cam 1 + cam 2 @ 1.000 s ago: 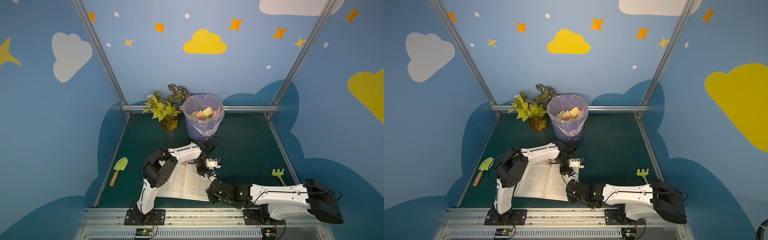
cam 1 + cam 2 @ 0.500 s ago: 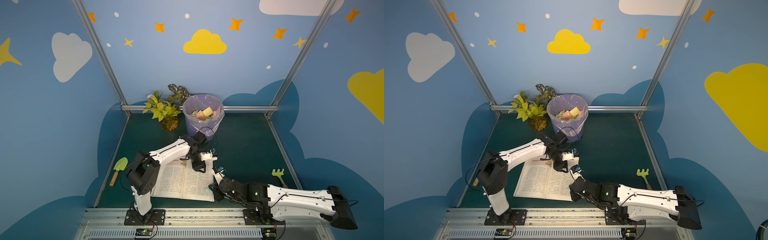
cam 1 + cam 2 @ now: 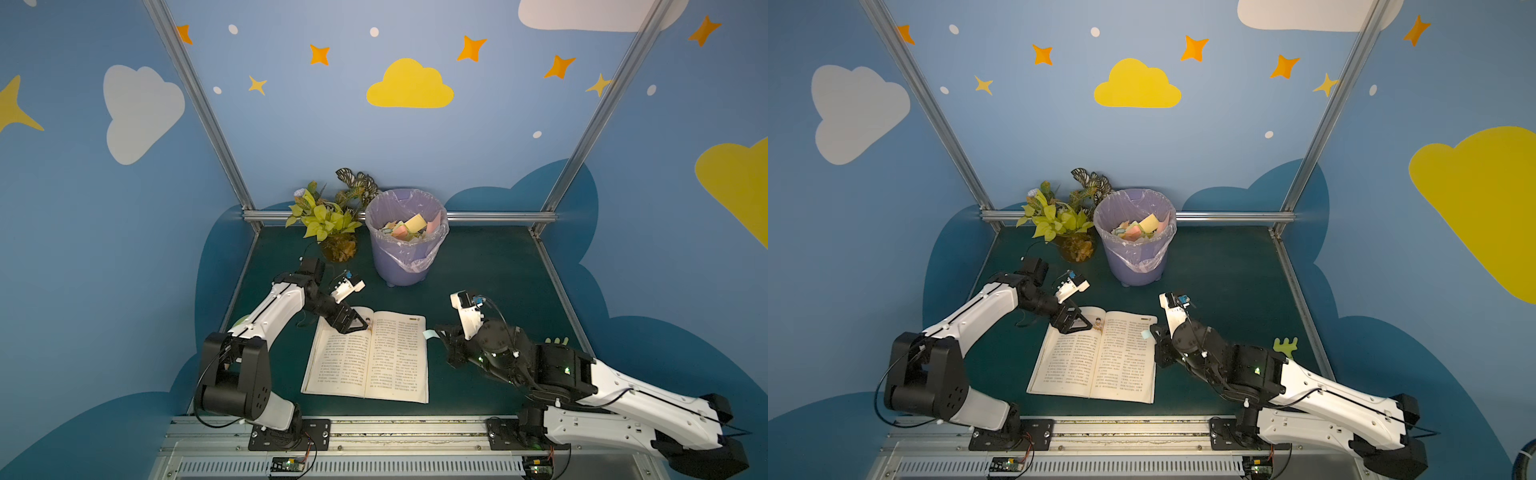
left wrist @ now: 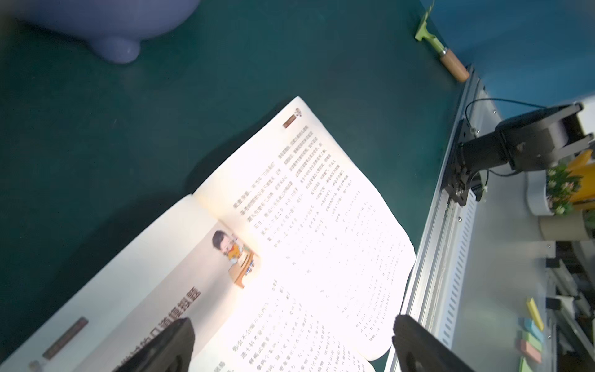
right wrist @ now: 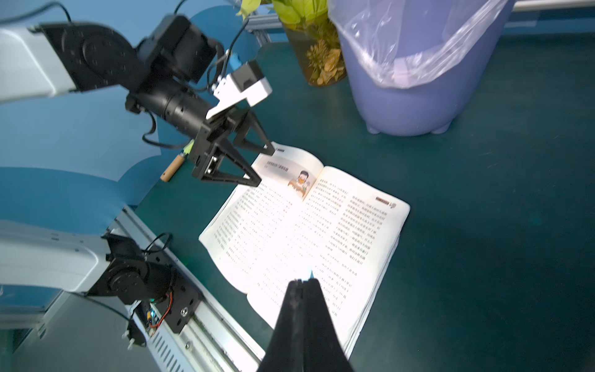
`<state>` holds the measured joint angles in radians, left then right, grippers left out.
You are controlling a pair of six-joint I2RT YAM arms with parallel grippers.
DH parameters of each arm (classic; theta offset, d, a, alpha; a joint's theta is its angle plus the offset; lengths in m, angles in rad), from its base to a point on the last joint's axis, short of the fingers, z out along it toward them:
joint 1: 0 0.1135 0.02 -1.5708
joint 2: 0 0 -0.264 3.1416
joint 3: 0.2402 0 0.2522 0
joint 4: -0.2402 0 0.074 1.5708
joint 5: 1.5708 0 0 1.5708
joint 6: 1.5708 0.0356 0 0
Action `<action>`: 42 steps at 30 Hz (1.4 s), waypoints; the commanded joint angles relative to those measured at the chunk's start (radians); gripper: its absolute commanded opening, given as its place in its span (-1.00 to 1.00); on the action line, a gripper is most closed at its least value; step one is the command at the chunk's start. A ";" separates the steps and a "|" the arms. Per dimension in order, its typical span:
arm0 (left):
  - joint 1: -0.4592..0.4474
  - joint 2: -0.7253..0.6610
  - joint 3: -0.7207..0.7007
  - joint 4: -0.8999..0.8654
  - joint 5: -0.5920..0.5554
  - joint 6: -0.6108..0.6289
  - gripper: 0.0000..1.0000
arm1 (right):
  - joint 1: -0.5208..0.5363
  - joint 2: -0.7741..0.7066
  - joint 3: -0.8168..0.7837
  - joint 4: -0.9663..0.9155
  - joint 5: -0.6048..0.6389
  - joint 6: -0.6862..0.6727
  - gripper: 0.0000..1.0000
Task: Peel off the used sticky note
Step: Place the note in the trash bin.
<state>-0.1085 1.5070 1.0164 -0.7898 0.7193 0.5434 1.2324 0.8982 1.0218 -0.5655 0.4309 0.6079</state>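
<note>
The right gripper (image 3: 439,333), clamped tight, pinches a pale-blue note (image 3: 429,334) at its tips, at the right edge of the book (image 3: 365,361). The note looks peeled (full release is hard to confirm). Across the book, the left gripper (image 3: 355,325) gapes wide and empty over the far page corner; the bin (image 3: 405,257) beyond likely awaits the note.

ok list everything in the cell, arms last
table: 1, dark green, cell floor
book: 1, white pages, open, front centre
sticky note: 1, pale blue, at book's right edge
bin: 1, purple, clear liner, back centre
used notes: several, yellow, pink, green, in bin
plant: 1, green-yellow, beside bin
trowel: 1, green, wood handle, left table edge
rake: 1, green, right table edge
left end effector: 1, black, open above book's far corner
right end effector: 1, black, shut on sticky note
</note>
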 commanded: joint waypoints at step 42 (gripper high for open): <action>0.051 -0.036 -0.164 0.210 0.072 -0.040 1.00 | -0.491 1.180 1.403 -0.403 0.111 -0.442 0.86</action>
<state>-0.0547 1.4902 0.8654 -0.5781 0.7860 0.4908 0.7254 2.0846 2.3928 -0.9100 0.4282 0.2054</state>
